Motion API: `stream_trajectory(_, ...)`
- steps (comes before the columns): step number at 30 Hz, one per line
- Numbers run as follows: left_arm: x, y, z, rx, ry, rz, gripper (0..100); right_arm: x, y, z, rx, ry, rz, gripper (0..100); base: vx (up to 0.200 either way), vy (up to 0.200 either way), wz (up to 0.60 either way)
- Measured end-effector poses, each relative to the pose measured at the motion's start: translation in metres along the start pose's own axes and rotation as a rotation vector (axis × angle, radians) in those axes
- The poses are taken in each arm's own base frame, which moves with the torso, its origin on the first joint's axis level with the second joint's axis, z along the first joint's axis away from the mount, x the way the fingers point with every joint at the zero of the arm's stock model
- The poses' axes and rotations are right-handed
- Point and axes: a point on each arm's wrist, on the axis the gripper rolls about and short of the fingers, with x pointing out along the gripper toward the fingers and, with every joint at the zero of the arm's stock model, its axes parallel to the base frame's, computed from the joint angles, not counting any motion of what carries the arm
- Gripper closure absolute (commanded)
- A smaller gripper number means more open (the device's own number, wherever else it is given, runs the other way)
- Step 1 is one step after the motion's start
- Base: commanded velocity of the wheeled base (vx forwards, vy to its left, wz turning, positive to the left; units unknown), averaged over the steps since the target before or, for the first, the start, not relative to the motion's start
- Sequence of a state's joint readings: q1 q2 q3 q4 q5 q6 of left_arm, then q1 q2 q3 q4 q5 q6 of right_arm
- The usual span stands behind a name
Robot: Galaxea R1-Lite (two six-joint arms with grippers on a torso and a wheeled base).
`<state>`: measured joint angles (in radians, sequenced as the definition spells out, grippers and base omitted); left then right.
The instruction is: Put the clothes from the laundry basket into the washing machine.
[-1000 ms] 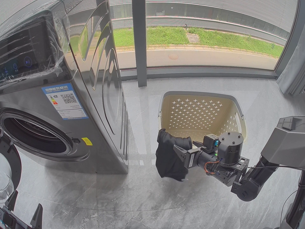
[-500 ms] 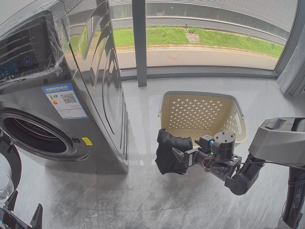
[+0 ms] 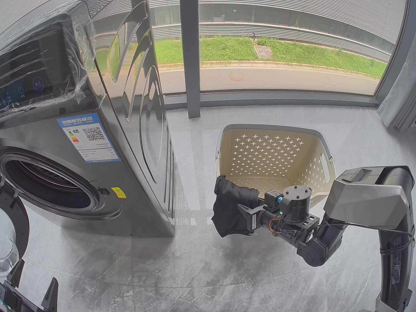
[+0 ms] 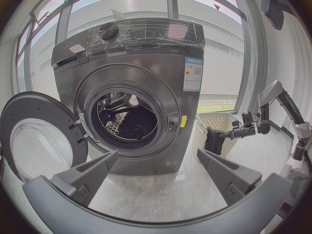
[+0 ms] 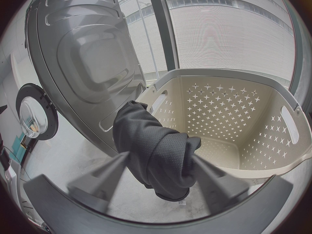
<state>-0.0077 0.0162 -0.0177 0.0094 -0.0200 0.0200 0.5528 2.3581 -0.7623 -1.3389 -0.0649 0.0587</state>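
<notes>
right gripper [image 3: 242, 215]: closing on a dark mesh garment [image 3: 227, 213], not yet gripping it; the loose end hangs clear of the floor.
garment position: just outside the laundry basket [image 3: 273, 128], at its near corner on the machine's side; whether it touches the rim cannot be told.
basket: cream, star-punched, standing beside the washing machine [image 3: 130, 109]; its bare bottom shows, so this is likely the last piece.
machine: door [image 4: 35, 130] swung wide, leaving the drum mouth [image 4: 126, 121] free; dark fabric already lies inside.
left gripper [image 4: 156, 153]: fingers spread and empty, low before the drum, probably waiting.
next: carry the garment around the front corner, keeping its tail off the door.
</notes>
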Motion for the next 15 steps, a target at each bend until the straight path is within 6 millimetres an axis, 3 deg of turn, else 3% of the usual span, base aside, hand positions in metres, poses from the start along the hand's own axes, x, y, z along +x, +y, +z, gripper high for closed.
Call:
stream_trajectory(8, 0.000, 0.000, 0.000, 0.000, 0.000, 0.000, 0, -0.001, 0.002, -0.005, -0.002, 0.001, 0.009, 100, 0.000, 0.000, 0.00)
stream_trajectory(15, 0.000, 0.000, 0.000, 0.000, 0.000, 0.000, 0, -0.015, 0.003, -0.001, -0.004, 0.005, 0.013, 100, 0.000, 0.000, 0.00)
